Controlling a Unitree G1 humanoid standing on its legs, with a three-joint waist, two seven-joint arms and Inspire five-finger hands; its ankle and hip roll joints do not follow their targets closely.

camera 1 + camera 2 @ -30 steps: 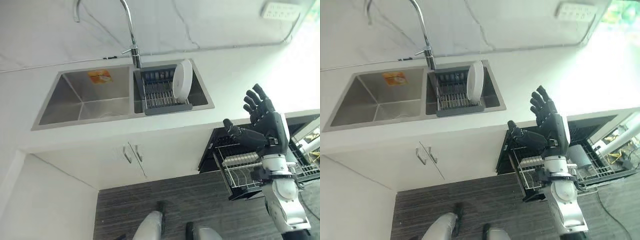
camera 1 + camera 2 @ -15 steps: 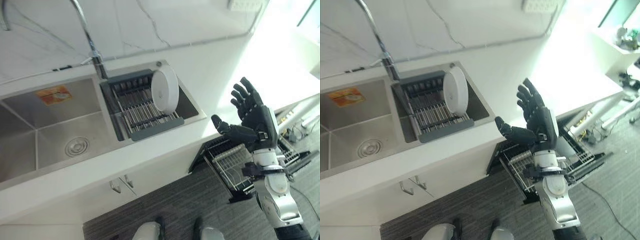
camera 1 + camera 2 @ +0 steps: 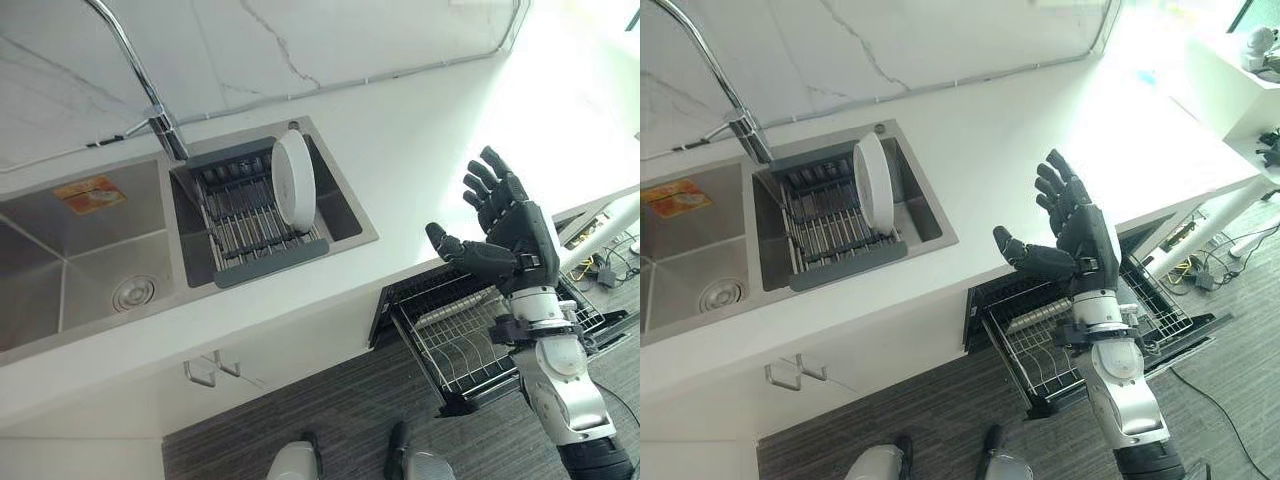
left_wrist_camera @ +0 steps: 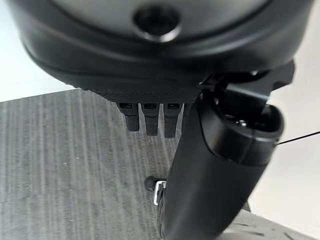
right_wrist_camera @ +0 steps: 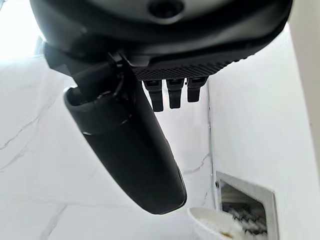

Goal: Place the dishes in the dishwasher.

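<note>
Right hand [image 3: 510, 235] up over the counter [image 3: 420, 160], fingers [image 3: 487, 185] spread, holding nothing. Ready to reach the plate [image 3: 293, 178] standing in the sink rack [image 3: 262, 225]. Dishwasher rack [image 3: 460, 340] pulled out, waiting.

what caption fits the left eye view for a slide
Right hand raised open above the pulled-out dishwasher rack, a white plate upright in the sink's drying rack.

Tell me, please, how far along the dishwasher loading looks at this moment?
Done: the dishwasher rack is pulled out, and I can't make out any dish in it. In hand: nothing; the right hand is raised open above the counter edge, and the left hand is also empty. Left: the white plate stands upright in the sink's drying rack.
</note>
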